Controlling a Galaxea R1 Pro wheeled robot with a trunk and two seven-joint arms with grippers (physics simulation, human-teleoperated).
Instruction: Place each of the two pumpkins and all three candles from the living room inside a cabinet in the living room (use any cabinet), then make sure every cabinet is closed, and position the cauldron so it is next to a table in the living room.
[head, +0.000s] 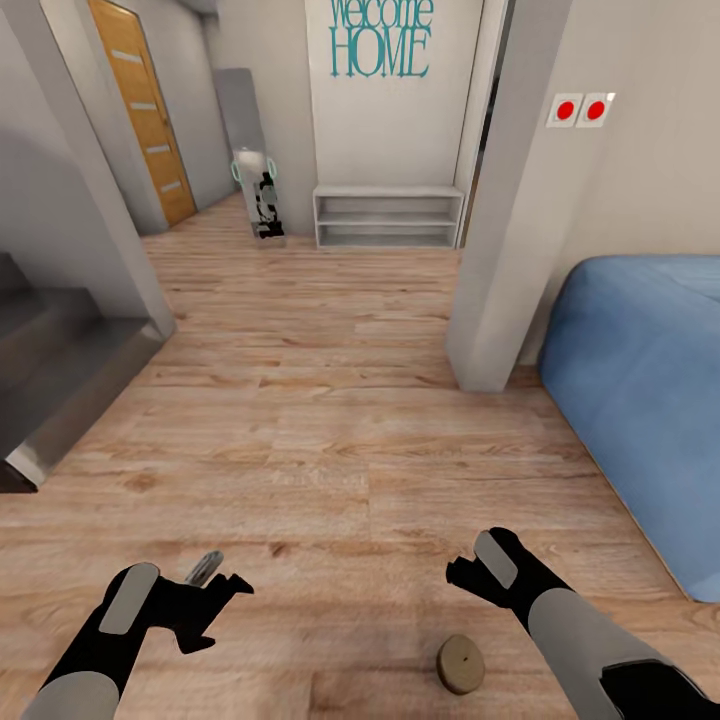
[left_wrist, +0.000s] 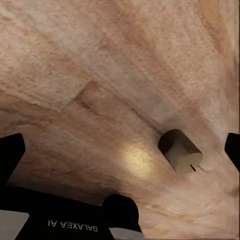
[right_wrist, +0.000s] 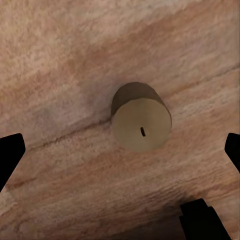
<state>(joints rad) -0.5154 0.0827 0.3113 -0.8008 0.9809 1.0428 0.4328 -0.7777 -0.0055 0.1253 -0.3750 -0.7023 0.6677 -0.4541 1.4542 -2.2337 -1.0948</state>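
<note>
One beige-tan candle (head: 460, 663) stands upright on the wooden floor, close in front of me and between my two arms. In the right wrist view the candle (right_wrist: 141, 123) is seen from above, its wick slot showing, centred between the spread fingers. The left wrist view catches the same candle (left_wrist: 180, 151) off to one side. My left gripper (head: 215, 590) hovers open over bare floor to the candle's left. My right gripper (head: 462, 575) is open just above and beyond the candle, holding nothing. The pumpkins, the cauldron and the dark-brown cabinet are out of view.
Grey stairs (head: 60, 370) rise at the left. A white wall pillar (head: 500, 300) and a blue bed (head: 640, 400) stand at the right. Down the hallway are a low white shelf (head: 388, 217), a mirror (head: 262, 190) and an orange door (head: 145, 110).
</note>
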